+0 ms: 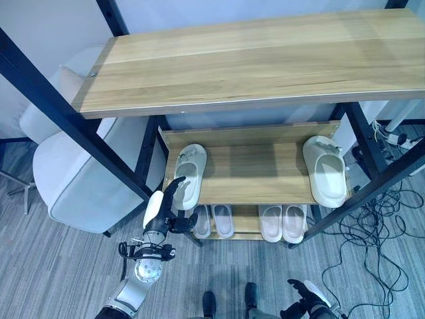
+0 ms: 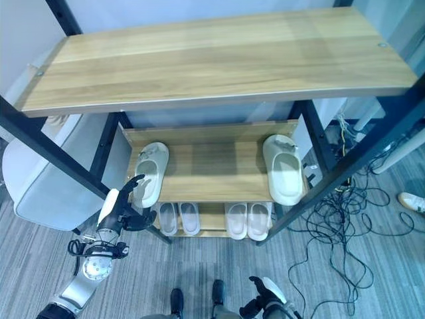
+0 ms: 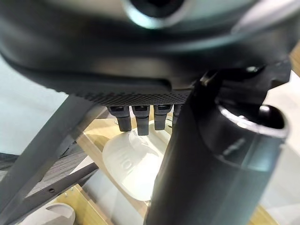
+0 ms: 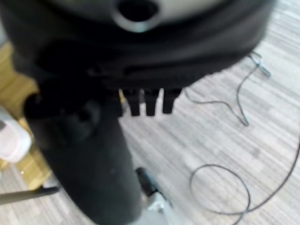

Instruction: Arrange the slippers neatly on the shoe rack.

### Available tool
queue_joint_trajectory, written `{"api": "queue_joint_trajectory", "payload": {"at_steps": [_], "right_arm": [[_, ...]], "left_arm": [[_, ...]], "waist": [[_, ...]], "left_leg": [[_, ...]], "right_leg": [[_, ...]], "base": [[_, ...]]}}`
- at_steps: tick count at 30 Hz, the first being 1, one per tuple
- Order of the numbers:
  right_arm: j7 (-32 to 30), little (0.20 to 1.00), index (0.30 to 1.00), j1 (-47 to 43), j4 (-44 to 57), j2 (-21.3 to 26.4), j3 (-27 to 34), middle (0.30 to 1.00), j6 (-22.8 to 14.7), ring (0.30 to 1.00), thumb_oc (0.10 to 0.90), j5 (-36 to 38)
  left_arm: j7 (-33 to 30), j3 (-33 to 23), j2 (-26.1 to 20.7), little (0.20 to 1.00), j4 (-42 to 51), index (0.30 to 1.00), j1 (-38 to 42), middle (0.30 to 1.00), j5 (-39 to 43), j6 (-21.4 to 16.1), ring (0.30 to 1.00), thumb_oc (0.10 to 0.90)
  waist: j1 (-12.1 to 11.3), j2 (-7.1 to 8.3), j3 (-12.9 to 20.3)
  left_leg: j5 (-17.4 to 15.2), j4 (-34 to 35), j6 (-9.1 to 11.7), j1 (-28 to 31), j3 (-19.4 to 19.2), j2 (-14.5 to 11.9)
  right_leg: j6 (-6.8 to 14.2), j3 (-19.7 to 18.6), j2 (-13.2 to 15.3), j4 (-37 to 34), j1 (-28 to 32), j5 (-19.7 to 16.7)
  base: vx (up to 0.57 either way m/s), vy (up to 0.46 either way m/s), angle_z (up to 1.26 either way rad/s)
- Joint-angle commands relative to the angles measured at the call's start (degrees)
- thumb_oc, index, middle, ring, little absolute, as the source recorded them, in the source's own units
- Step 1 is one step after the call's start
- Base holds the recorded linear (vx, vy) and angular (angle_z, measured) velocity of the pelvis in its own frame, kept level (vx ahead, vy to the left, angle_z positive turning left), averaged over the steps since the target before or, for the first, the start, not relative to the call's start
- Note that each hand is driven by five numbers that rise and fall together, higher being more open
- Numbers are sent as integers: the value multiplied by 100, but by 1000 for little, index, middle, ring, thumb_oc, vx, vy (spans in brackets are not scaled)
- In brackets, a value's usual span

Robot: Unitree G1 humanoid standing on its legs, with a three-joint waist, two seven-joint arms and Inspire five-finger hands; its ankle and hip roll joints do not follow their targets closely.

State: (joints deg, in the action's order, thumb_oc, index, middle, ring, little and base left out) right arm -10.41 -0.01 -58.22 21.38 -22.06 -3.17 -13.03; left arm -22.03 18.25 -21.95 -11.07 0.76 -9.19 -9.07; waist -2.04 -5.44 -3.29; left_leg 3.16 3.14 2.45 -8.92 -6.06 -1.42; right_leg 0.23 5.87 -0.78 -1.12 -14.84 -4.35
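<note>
Two cream slippers lie far apart on the rack's middle shelf (image 1: 252, 173): the left slipper (image 1: 189, 169) near the left post, the right slipper (image 1: 325, 169) near the right post. My left hand (image 1: 166, 206) is open at the shelf's front left corner, its fingers reaching up to the near end of the left slipper (image 3: 131, 164). Whether they touch it I cannot tell. My right hand (image 1: 307, 296) hangs low over the floor at the lower right, open and holding nothing. On the bottom shelf stand two pale pairs (image 1: 214, 220) (image 1: 282, 222).
The wide wooden top shelf (image 1: 252, 60) overhangs the lower shelves. Black slanted frame posts (image 1: 73, 126) flank the rack. A white armchair (image 1: 80, 179) stands close on the left. Loose cables (image 1: 378, 226) cover the floor on the right.
</note>
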Motion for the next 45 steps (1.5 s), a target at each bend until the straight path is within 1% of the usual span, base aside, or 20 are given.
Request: {"api": "queue_joint_trajectory", "payload": {"at_steps": [1,2,4,5,8,9,11,13,14,16,18,19,23,27,28,29,32,39,40,45], "right_arm": [[-207,900,900,19,41,-96,-202,900,-132,900,800,75],[-207,900,900,-8,73,-75,-199,900,-109,900,800,77],[-197,900,900,-15,96,-63,-196,900,-99,900,800,76],[-181,900,900,-14,120,-54,-182,900,-92,900,800,87],[-167,900,900,-19,145,-47,-179,900,-85,900,800,94],[-162,900,900,-11,129,-50,-160,900,-75,900,800,90],[-154,900,900,-3,134,-40,-145,900,-62,900,800,94],[-138,900,900,6,164,-40,-125,900,-49,900,800,90],[-137,900,900,6,165,-38,-127,900,-49,900,800,90],[-141,900,900,-24,205,2,-122,900,-40,900,800,85],[-147,900,900,-33,205,12,-127,900,-44,900,800,77],[-147,900,900,-33,205,12,-127,900,-45,900,800,77],[-147,900,900,-7,227,43,-142,900,-72,900,800,76],[-144,900,900,-10,219,100,-174,900,-113,900,800,97],[-144,900,900,-12,219,98,-169,900,-113,900,800,98],[-151,900,900,-7,215,120,-182,900,-137,900,800,116],[-158,900,900,-4,150,134,-175,900,-166,900,800,133],[-147,900,900,8,102,161,-181,900,-255,900,800,151],[-152,900,900,18,70,155,-183,900,-281,900,800,160],[-118,900,900,25,60,164,-187,900,-323,900,800,168]], "left_arm": [[-490,-686,-106,900,-58,900,1695,900,290,-318,900,800],[-482,-715,-78,900,41,900,1740,900,514,-379,900,800],[-458,-753,-78,900,124,900,1736,900,634,-429,900,800],[-399,-824,-89,900,343,900,1675,900,844,-518,900,800],[-315,-894,-98,900,538,900,1576,900,992,-560,900,800],[-222,-961,-92,900,781,900,1456,900,1191,-642,900,800],[-189,-1017,-101,900,939,900,1382,900,1260,-659,900,800],[-147,-1100,-63,900,1210,900,1298,900,1440,-720,900,800],[-144,-1104,-62,900,1220,900,1292,900,1442,-715,900,800],[-184,-1180,-43,900,1399,900,1307,900,1527,-739,900,800],[-293,-1231,-74,900,1463,900,1339,900,1307,-690,900,800],[-294,-1231,-73,900,1463,900,1339,900,1307,-690,900,800],[-495,-1282,-212,900,1347,900,1487,900,817,-545,900,800],[-713,-1201,-481,900,917,900,1809,900,150,-298,900,800],[-722,-1192,-481,900,900,900,1825,900,143,-303,900,800],[-755,-1132,-611,900,739,900,1910,900,-52,-244,900,800],[-784,-1012,-806,900,419,900,2089,900,-360,-160,900,800],[-775,-719,-1127,900,-133,900,2371,900,-833,-26,900,800],[-742,-594,-1197,900,-283,900,2460,900,-953,0,900,800],[-635,-430,-1353,900,-565,900,2510,900,-1162,43,900,800]], "waist": [[191,340,397],[197,318,371],[193,304,358],[181,274,331],[163,246,314],[147,210,293],[139,187,280],[115,119,240],[116,117,234],[102,22,184],[101,-38,173],[101,-39,171],[115,-104,170],[144,-158,140],[141,-156,138],[162,-174,121],[186,-193,114],[234,-185,116],[243,-171,118],[272,-149,120]], "left_leg": [[117,186,146,-267,209,226],[125,186,148,-274,196,232],[130,186,146,-278,190,230],[136,186,145,-277,163,235],[136,186,147,-257,134,227],[132,186,148,-236,126,230],[128,186,150,-214,117,230],[119,186,150,-177,107,251],[118,186,150,-170,107,251],[124,186,156,-146,83,256],[116,186,160,-120,67,262],[116,186,160,-118,67,262],[104,186,167,-74,52,265],[98,186,178,-78,41,255],[99,186,178,-79,41,256],[102,186,179,-91,37,255],[101,186,179,-113,22,246],[91,186,187,-131,12,224],[92,186,190,-150,9,213],[87,186,192,-170,18,213]], "right_leg": [[768,96,386,-311,255,62],[767,87,389,-297,226,59],[764,77,391,-285,207,58],[764,66,399,-278,194,49],[766,54,406,-288,209,42],[763,47,404,-298,229,45],[762,40,406,-303,249,46],[762,30,413,-309,279,53],[762,29,413,-310,286,53],[764,27,430,-316,299,51],[771,37,439,-326,326,58],[771,37,439,-327,328,58],[776,35,442,-333,380,66],[789,40,460,-337,362,61],[789,41,460,-337,360,61],[795,38,468,-333,342,47],[805,38,469,-330,321,36],[811,46,453,-327,300,34],[815,63,456,-324,288,28],[814,78,454,-315,263,28]], "base": [[0,0,0],[0,0,0],[-11,-8,-2],[-14,-9,-5],[-3,-17,-12],[6,-15,-12],[-1,-13,-7],[0,0,0],[-2,-3,-4],[-8,-3,-3],[-1,3,-4],[0,0,0],[5,0,1],[6,-3,-1],[-3,-3,-3],[0,0,0],[0,0,0],[0,0,0],[0,0,0],[0,0,0]]}}
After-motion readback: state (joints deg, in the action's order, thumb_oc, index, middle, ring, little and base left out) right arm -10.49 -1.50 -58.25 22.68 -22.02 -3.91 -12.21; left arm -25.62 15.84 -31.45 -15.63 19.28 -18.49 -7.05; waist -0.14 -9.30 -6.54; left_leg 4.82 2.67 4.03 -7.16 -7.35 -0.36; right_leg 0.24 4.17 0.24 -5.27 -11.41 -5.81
